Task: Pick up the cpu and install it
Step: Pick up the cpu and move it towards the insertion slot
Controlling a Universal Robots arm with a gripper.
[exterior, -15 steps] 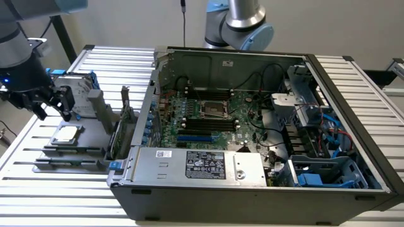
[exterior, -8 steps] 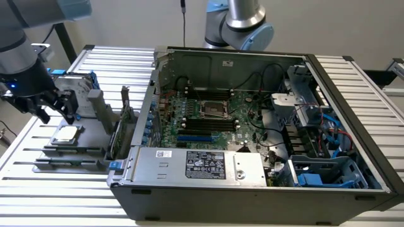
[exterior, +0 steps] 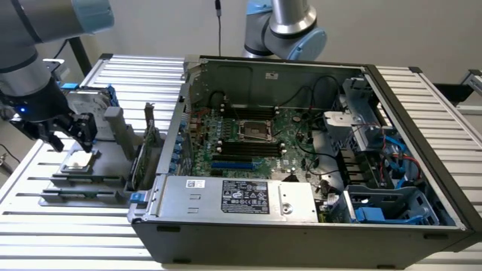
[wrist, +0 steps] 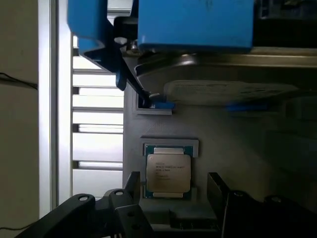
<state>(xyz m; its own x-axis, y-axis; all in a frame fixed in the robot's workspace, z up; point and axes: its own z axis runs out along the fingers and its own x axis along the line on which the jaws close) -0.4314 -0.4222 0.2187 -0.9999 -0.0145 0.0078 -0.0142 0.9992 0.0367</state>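
The cpu [exterior: 78,164], a small square chip with a dull silver top, lies flat in a recess of the grey holder plate [exterior: 98,180] at the exterior view's left. My gripper [exterior: 73,144] hangs just above it, open, its two dark fingers spread wider than the chip. From the wrist, the cpu [wrist: 168,172] lies between the two black fingertips [wrist: 132,182], and nothing touches it. The open computer case [exterior: 301,237] stands beside the holder. The empty socket [exterior: 254,130] sits in the middle of its green motherboard.
A silver hard drive in a blue bracket [exterior: 84,100] stands just behind the cpu on the holder, near the gripper. Upright cards [exterior: 147,141] stand between the holder and the case wall. A grey power-supply box [exterior: 233,197] fills the case's front.
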